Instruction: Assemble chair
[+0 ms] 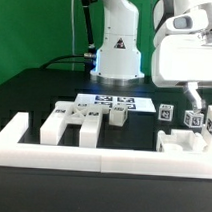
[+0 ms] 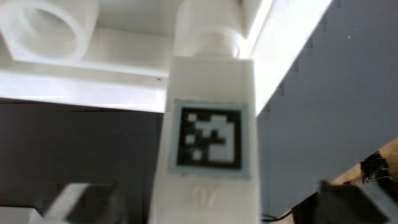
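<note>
**Exterior view.** The arm's hand [image 1: 197, 106] hangs at about 3 o'clock, low over the right group of chair parts [image 1: 183, 140]. This group is a cluster of white blocks at 4 o'clock, several of them bearing small black-and-white tags. The left group of chair parts [image 1: 78, 118], slabs and short bars lying close together, sits just off centre toward 8 o'clock, well apart from the hand. The marker board [image 1: 114, 100] lies flat on the black tabletop [image 1: 35, 91] near the centre, just in front of the robot base [image 1: 118, 50] at 12 o'clock. The white border wall [image 1: 102, 154] runs along the 6 o'clock side and turns a corner near 8 o'clock.

**Wrist view.** A tagged bar [image 2: 214, 130], white and long, runs through the middle of the picture with one square tag facing the camera. It passes between the two fingers [image 2: 93, 203]. A dark strip shows between the bar and each finger, so the hand [image 2: 222, 200] is spread wide and grips nothing. Whether the bar lies level with the fingers or below them cannot be told. Beyond the bar's far end lie more white pieces, among them a white part with a round opening [image 2: 54, 38].
</note>
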{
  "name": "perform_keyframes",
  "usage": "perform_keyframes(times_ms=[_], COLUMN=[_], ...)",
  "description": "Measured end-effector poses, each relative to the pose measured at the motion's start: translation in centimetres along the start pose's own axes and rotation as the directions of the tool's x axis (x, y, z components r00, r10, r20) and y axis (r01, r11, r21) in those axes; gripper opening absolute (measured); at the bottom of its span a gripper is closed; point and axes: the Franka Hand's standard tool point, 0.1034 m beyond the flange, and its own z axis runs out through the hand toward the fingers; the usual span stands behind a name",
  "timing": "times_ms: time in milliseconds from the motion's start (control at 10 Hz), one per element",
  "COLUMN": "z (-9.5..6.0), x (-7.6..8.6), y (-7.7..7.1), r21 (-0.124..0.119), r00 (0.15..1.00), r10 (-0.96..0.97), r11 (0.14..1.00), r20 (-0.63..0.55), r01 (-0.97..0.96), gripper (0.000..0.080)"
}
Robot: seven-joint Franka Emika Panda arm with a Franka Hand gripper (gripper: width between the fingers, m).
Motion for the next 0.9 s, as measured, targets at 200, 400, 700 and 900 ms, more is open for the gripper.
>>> perform_keyframes(times_ms=[200,400,700,900], z=[0.0,-0.1,-1.1,-1.7], x=[0.0,0.1,1.1,1.8], y=[0.2,0.5,0.5,1.0], r21=[-0.002,-0.004,-0.002,-0.005], r00=[1.0,1.0,0.999,0.999], r10=[-0.012,-0.028,-0.039,-0.05], r11=[1.0,1.0,0.999,0.999], r20=[0.003,0.002,0.017,0.017], r01=[0.012,0.028,0.039,0.05], gripper=[0.0643,0.0648,0.0649,0.0649])
